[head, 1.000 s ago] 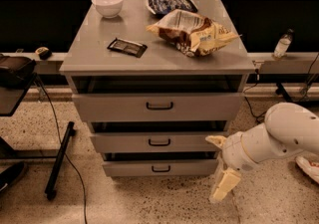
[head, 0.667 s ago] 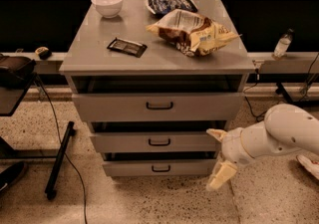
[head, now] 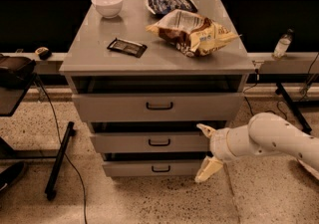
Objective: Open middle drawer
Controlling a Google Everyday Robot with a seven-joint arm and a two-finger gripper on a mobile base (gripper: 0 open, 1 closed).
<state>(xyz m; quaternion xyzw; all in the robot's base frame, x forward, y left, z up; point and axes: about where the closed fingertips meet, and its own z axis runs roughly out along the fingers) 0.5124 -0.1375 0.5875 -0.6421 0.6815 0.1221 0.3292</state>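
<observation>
The grey cabinet has three drawer fronts with small black loop handles. The middle drawer [head: 149, 142] is the medium-sized front, its handle [head: 159, 142] at the centre. My gripper [head: 206, 151] comes in from the right on a white arm and sits at the right end of the middle drawer, between it and the bottom drawer. Its two cream fingers are spread wide apart, one fingertip [head: 203, 129] near the middle drawer's top right corner, the other [head: 205, 171] low by the bottom drawer. It holds nothing and is well to the right of the handle.
The top drawer [head: 158, 106] and bottom drawer [head: 152, 168] flank the middle one. On the cabinet top [head: 89, 56] lie a white bowl [head: 107, 4], a dark snack bar [head: 126, 47] and chip bags [head: 192, 31]. A black stand [head: 59, 160] is on the floor at left.
My gripper and arm have moved left, closer to the right end of the drawers. The drawers have not moved.
</observation>
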